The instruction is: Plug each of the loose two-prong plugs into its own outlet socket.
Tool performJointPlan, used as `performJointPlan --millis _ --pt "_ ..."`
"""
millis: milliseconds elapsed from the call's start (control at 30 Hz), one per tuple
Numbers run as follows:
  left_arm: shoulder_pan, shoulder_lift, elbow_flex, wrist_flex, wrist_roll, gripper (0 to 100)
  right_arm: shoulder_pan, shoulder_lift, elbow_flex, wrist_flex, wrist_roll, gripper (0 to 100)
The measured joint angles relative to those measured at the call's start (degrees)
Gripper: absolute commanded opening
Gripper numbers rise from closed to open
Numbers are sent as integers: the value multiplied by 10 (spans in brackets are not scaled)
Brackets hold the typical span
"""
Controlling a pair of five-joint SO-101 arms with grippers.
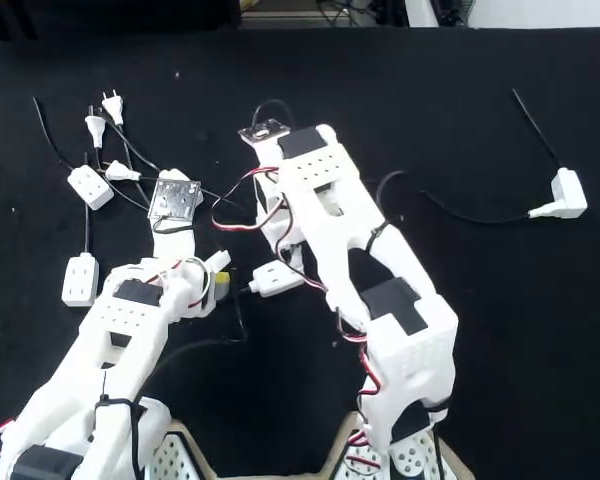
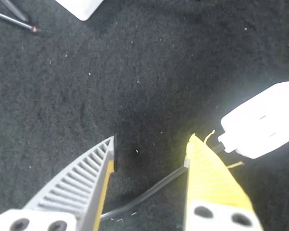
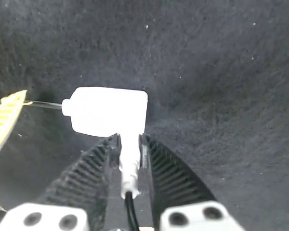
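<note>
Two fingers of your right gripper (image 3: 129, 140) pinch the plug (image 3: 130, 166) by its neck, its nose against the socket block (image 3: 108, 111). Your left gripper (image 2: 151, 144) stands spread beside that block, astride a black cord (image 2: 144, 195); brace there, then push straight.

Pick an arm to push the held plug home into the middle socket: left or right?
Right. Its tool is shut on the plug, lined up against the socket. The left tool is open, straddling a black cable; probably better for bracing.
</note>
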Motion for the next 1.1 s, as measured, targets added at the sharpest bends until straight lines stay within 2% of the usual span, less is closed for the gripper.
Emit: performJointPlan --millis 1100 --pt "-1 0 0 0 -1 242 -4 32 15 -10 0 11"
